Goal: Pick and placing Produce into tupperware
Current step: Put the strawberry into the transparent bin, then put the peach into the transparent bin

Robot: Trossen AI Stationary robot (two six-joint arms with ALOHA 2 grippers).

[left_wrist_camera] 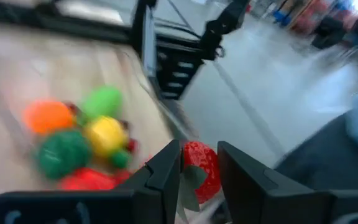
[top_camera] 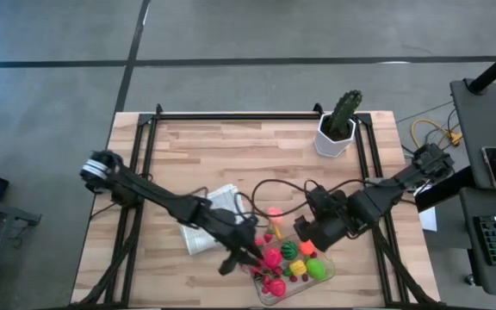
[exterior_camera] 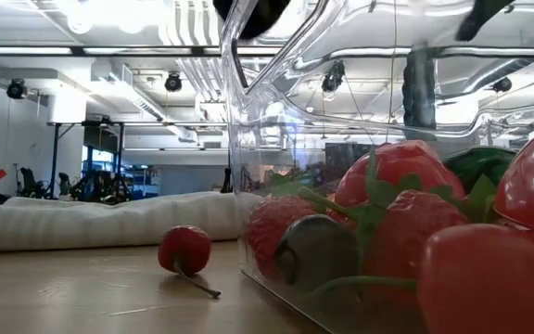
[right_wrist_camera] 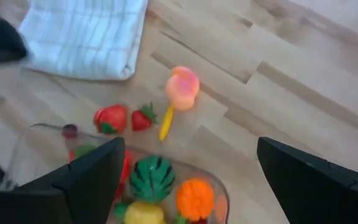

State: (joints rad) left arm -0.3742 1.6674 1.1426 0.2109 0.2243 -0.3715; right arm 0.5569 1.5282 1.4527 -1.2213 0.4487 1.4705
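The clear tupperware (top_camera: 330, 274) stands near the table's front edge and holds several toy produce pieces: a green watermelon (right_wrist_camera: 151, 177), an orange one (right_wrist_camera: 194, 199) and a yellow one (left_wrist_camera: 104, 134). My left gripper (top_camera: 244, 257) hangs over the tupperware's left end, shut on a red strawberry (left_wrist_camera: 199, 168). My right gripper (right_wrist_camera: 191, 180) hovers open above the container's far side, with nothing between its fingers. On the wood beside the tupperware lie a pink peach (right_wrist_camera: 183, 87), two strawberries (right_wrist_camera: 110, 118) and a cherry (exterior_camera: 185, 249). My left gripper pinches the strawberry between its two fingers (left_wrist_camera: 166, 171) at the green leafy end (left_wrist_camera: 190, 182). The red body sticks out past the fingertips. The strawberry is lifted clear of the table and the container.
A folded white checked cloth (top_camera: 209, 220) lies just left of the tupperware, under my left arm. A cactus in a white pot (top_camera: 338, 125) stands at the far right. Dark cables loop across the table's middle (top_camera: 274, 185). Bare wood lies at the far left.
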